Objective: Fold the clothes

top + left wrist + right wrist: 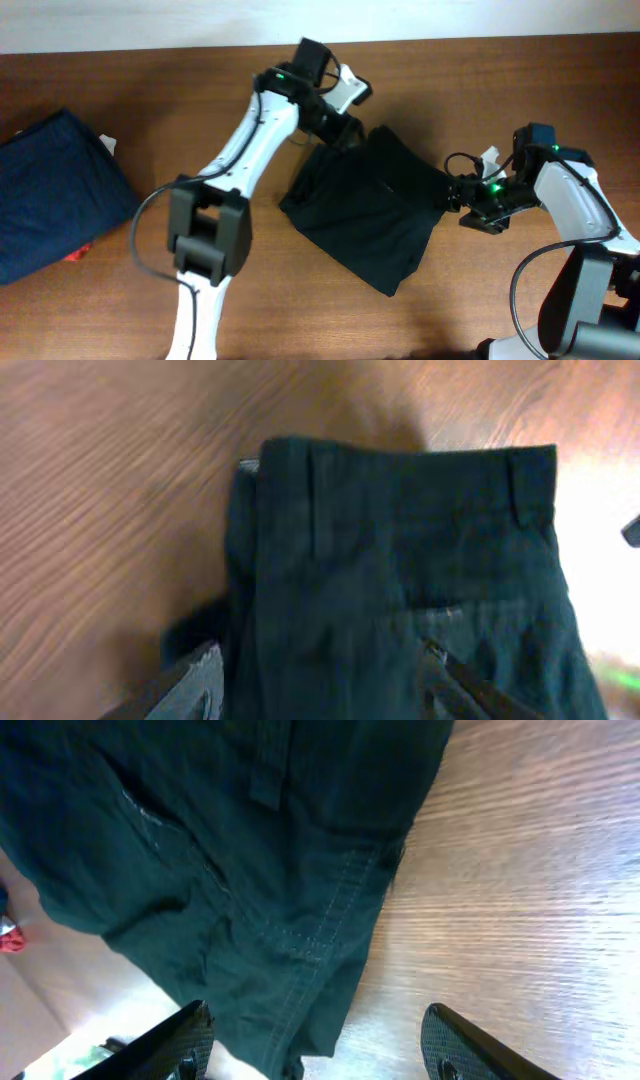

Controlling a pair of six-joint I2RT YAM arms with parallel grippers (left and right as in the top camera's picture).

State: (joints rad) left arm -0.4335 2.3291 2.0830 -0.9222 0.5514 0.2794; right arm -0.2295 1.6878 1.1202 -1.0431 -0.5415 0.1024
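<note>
The black shorts [370,205] lie in a folded heap on the wooden table, middle right. My left gripper [345,125] is at their far corner. In the left wrist view its jaws [320,675] are open and straddle the shorts [400,540], whose waistband, belt loops and a pocket show. My right gripper [455,195] is at the shorts' right corner. In the right wrist view its jaws [315,1040] are open, with a stitched edge of the shorts [200,840] hanging between them, nearer the left finger. Neither gripper is closed on the fabric.
A navy blue folded garment [50,195] lies at the table's left edge, with a small white tag [108,143] beside it and a red scrap [75,255] at its lower edge. The wall runs along the back of the table.
</note>
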